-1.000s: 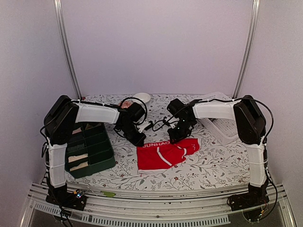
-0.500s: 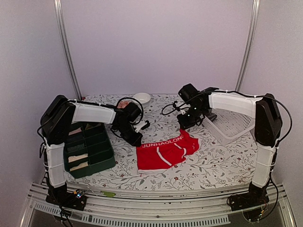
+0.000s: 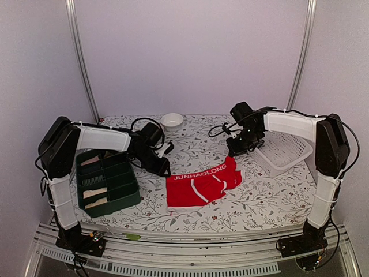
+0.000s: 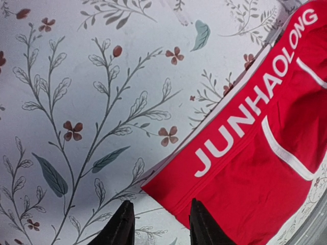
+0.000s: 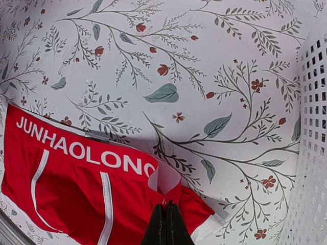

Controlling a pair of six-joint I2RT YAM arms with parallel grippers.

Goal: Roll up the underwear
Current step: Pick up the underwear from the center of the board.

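The red underwear (image 3: pixel 199 183) lies on the flowered cloth at mid-table with its right end lifted, its white-lettered waistband toward the back. My left gripper (image 3: pixel 163 168) hangs open just off its left waistband corner. In the left wrist view the two fingertips (image 4: pixel 124 225) stand apart with that corner of the red underwear (image 4: pixel 255 148) ahead of them and nothing between them. My right gripper (image 3: pixel 239 150) is shut on the right end of the waistband. In the right wrist view the right gripper (image 5: pixel 166 220) pinches a raised fold of the red underwear (image 5: pixel 76 189).
A dark green compartment box (image 3: pixel 115 205) with cream cloth rolls (image 3: pixel 95 193) stands at the left, under the left arm. A white perforated basket (image 3: pixel 285 153), also the white basket (image 5: pixel 311 153) in the right wrist view, sits at the right. A small white bowl (image 3: pixel 172 119) is at the back.
The left gripper has opened just off the waistband corner. The right gripper closed on the waistband's right end and moved back and right, pulling the waistband straighter.
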